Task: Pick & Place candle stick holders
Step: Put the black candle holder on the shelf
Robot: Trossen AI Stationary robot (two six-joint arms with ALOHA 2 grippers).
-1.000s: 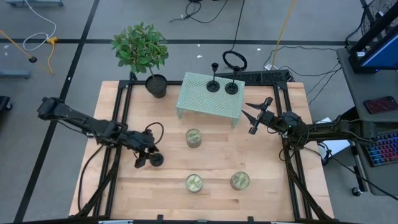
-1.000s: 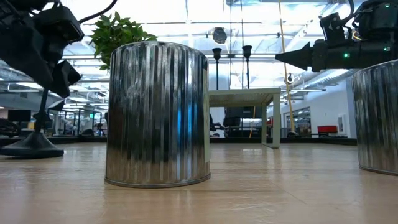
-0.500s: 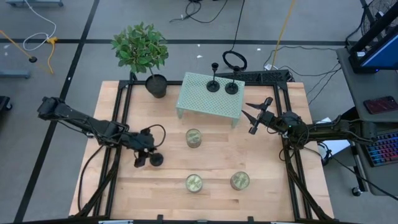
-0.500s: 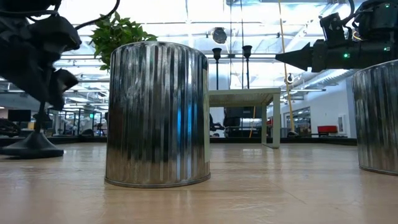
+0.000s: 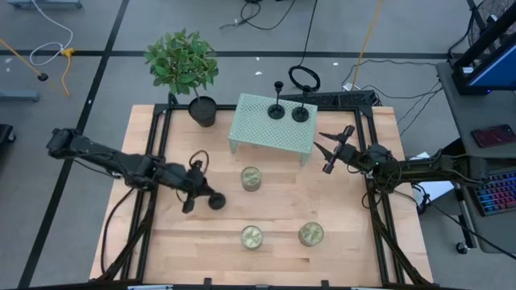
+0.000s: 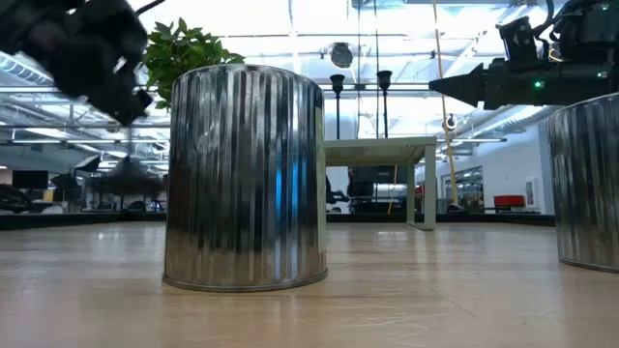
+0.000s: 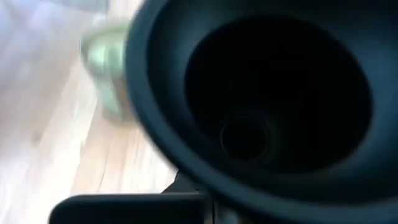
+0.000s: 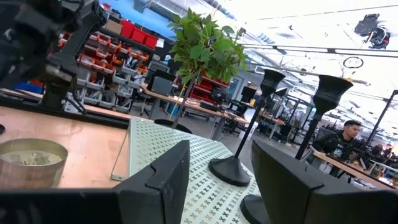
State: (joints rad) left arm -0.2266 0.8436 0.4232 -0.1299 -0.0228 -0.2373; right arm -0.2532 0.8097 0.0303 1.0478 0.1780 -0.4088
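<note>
Two slim black candle stick holders point(image 5: 276, 110) point(image 5: 300, 113) stand on pale green perforated stand point(image 5: 258, 129); third black holder point(image 5: 215, 201) lifted off table, clamped in left gripper point(image 5: 196, 197). Right gripper point(image 5: 332, 149) open, empty, beside stand.

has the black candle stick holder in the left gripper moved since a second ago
Yes. The black candle stick holder in the left gripper has lifted off the wooden table and shifted toward the nearest pale green jar candle.

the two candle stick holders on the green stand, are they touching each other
Apart. The high view shows bare perforated top of the green stand between the left candle stick holder and the right candle stick holder.
</note>
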